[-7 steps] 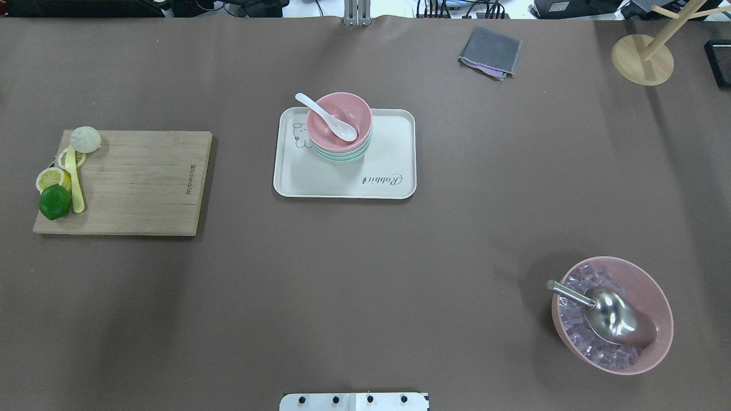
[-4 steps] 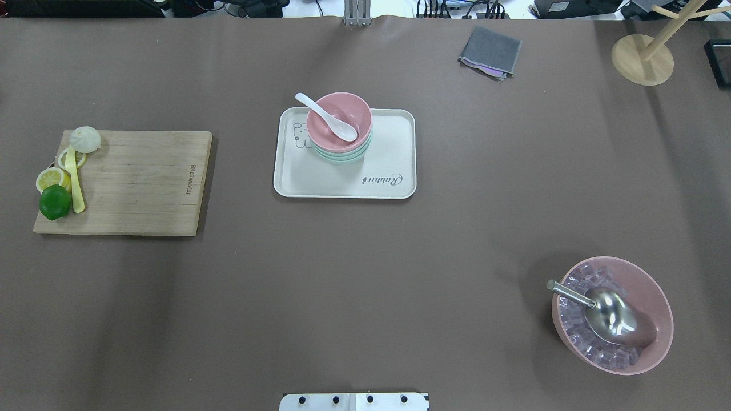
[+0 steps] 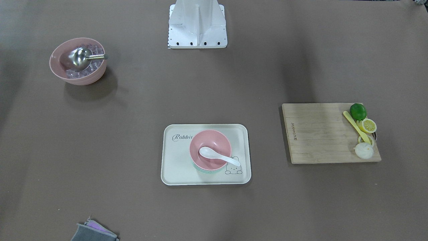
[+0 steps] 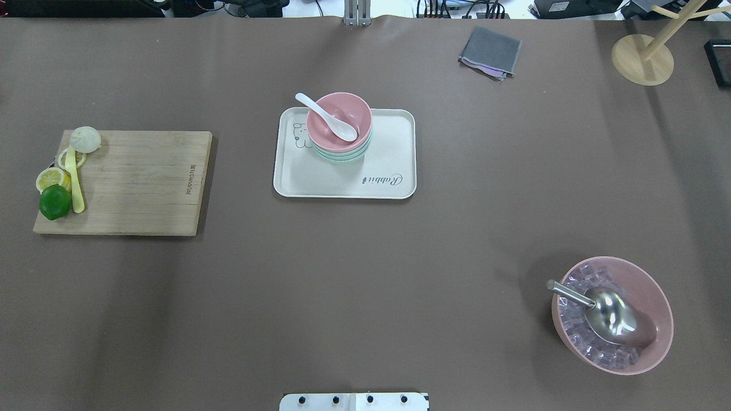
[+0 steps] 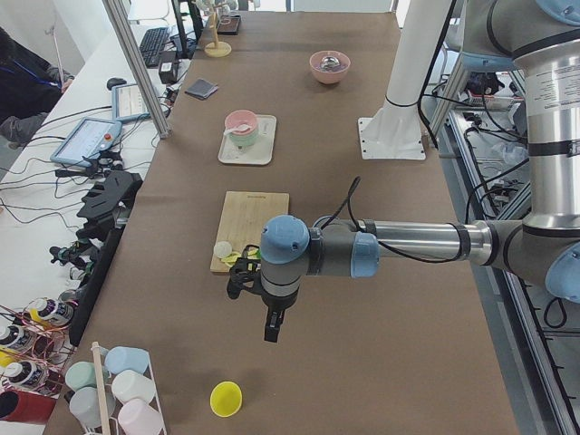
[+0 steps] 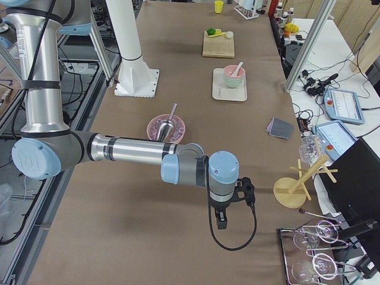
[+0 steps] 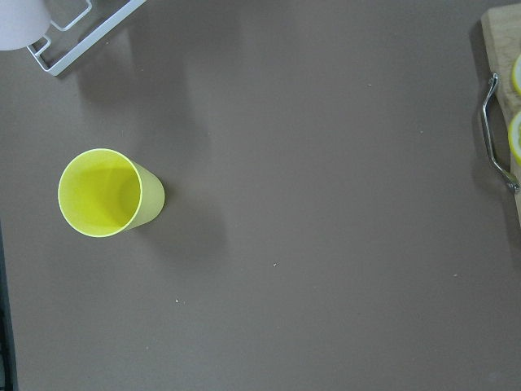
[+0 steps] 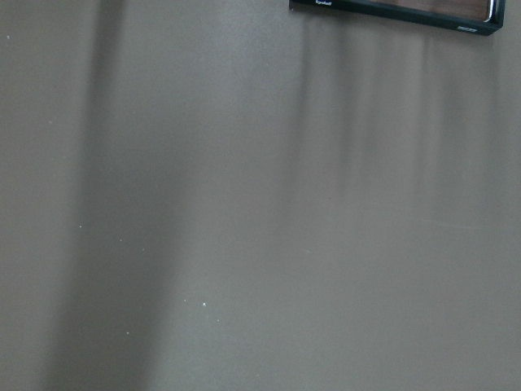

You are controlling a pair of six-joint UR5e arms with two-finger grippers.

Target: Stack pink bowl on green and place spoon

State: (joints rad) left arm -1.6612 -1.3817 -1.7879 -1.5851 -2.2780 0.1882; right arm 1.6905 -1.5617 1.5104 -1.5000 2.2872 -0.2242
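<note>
Left claw and right claw show only in side views; apart or together, I cannot tell. Pink bowl hides most of green bowl beneath; spoon lies inside, handle toward ten o'clock from overhead.

A: Soft, even light from above; the brown table shows broad, faint bands of shade, no hard edges.
B: In the front view the big bowl throws a soft shadow below itself, and overhead the metal scoop glints.
A: The spoon is crisp overhead. The right wrist view is dim, streaked with blurred shade.
B: The left wrist view is sharper; the yellow cup casts a soft shadow to its right.
</note>
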